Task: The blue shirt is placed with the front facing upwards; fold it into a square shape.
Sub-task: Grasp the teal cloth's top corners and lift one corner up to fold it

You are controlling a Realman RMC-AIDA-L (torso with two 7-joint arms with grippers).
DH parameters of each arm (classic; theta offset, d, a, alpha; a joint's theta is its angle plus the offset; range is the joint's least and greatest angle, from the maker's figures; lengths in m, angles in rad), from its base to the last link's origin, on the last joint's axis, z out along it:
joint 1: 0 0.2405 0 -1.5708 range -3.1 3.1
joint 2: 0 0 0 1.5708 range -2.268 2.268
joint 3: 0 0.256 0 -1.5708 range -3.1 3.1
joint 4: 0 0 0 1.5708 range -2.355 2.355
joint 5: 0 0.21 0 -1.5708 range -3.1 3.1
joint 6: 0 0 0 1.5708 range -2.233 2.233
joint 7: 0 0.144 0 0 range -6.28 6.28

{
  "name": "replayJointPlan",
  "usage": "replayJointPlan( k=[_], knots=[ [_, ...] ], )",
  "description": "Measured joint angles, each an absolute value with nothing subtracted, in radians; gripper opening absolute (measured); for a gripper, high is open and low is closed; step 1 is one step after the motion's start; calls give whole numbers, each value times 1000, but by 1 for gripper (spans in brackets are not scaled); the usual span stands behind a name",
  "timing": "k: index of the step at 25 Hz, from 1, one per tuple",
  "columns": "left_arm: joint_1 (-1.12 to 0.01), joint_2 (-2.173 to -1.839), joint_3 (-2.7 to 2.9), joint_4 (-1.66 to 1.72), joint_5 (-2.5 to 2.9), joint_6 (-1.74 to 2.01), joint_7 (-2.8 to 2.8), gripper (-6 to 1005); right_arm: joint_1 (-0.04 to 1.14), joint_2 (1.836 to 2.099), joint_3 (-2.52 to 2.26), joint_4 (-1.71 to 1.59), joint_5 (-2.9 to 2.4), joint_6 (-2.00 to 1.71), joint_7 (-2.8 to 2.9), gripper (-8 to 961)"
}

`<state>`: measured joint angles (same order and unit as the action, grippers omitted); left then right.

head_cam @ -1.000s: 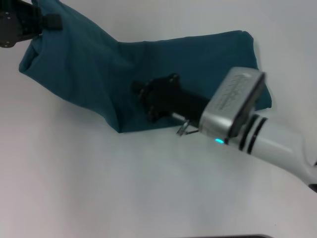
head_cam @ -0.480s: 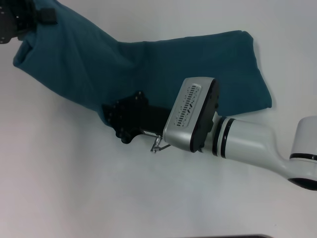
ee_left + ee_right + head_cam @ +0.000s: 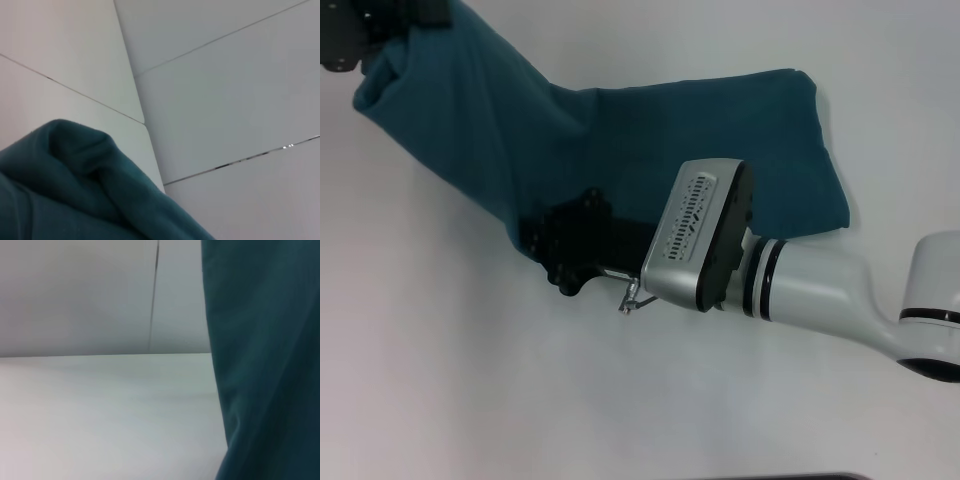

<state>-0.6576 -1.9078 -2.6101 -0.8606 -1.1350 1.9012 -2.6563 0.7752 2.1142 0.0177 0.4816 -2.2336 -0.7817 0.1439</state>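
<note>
Lifting at ten o'clock, our left gripper [image 3: 395,20] apparently clenched the blue shirt [image 3: 620,140], which draped across the table [image 3: 470,380]. Our right gripper [image 3: 565,245] sat at its near edge; we could not tell its grasp.

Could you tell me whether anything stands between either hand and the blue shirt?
Nothing visible does. The left hand is at the raised end of the blue shirt, and the right hand sits at its near edge; only bare white table surrounds it.
</note>
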Motion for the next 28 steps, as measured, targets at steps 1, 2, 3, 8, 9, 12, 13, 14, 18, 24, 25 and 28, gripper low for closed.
replayJointPlan(
  k=[1,2,3,8,9,12,13,14,18,24,25,28],
  knots=[
    [-662,-1912,-2610,-861,-1135,1901,-2656,27,775,2114,18,482,-2234,-777,144,9],
    [-666,-1915,-2610,-860,-1136,1901,-2656,27,776,2115,17,482,-2234,-770,144,9],
    [-671,-1920,-2610,-861,-1136,1899,-2655,27,779,2116,16,482,-2234,-762,144,9],
    [-685,-1939,-2599,-859,-1137,1895,-2648,27,791,2118,20,505,-2268,-748,144,9],
    [-685,-1940,-2597,-859,-1137,1894,-2648,27,788,2116,24,509,-2274,-749,143,9],
    [-677,-1935,-2600,-857,-1137,1890,-2648,27,727,2105,79,520,-2282,-780,118,9],
    [-670,-1931,-2605,-857,-1137,1888,-2648,27,699,2102,103,521,-2282,-792,103,9],
    [-666,-1929,-2606,-857,-1137,1887,-2648,27,661,2100,137,521,-2282,-816,76,9],
    [-644,-1916,-2615,-846,-1137,1871,-2651,27,548,2102,230,512,-2283,-891,-51,9],
    [-641,-1919,-2621,-834,-1156,1881,-2650,27,574,2120,303,511,-2278,-794,-172,9],
    [-640,-1922,-2621,-834,-1169,1889,-2649,27,590,2121,309,512,-2278,-776,-184,9],
    [-632,-1929,-2622,-837,-1221,1918,-2648,27,635,2122,333,514,-2278,-746,-203,9]
  ],
)
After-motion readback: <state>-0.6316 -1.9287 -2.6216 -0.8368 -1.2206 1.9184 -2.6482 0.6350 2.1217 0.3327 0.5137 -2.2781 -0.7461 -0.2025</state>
